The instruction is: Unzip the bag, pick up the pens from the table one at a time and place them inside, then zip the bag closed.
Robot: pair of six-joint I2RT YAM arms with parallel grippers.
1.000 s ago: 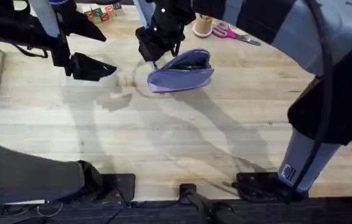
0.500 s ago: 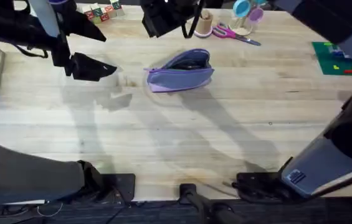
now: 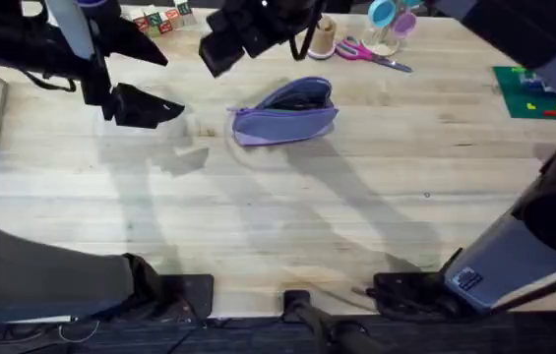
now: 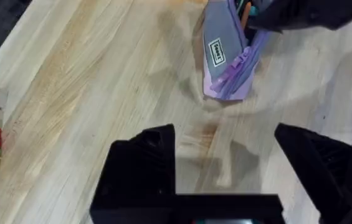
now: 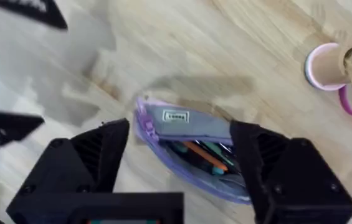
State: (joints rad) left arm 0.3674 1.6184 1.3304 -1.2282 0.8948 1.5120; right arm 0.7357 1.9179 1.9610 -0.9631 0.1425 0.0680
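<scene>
Lavender bag [image 3: 285,112] unzipped on table [image 3: 258,216], we see orange & green pens [image 5: 204,154] inside, right gripper [image 5: 179,165] spread above it, left gripper [image 4: 225,165] spread, empty nearby.

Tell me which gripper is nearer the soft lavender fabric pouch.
Right. The right gripper hangs just beyond the lavender fabric pouch on its left end, fingers open. The left gripper sits farther off to the pouch's left, also open.

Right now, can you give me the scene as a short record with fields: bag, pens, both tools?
bag: lavender pouch on the table, zipper open
pens: orange and green, both inside the bag
left tool: open, empty, above bare table beside the bag
right tool: open, empty, above the bag
</scene>
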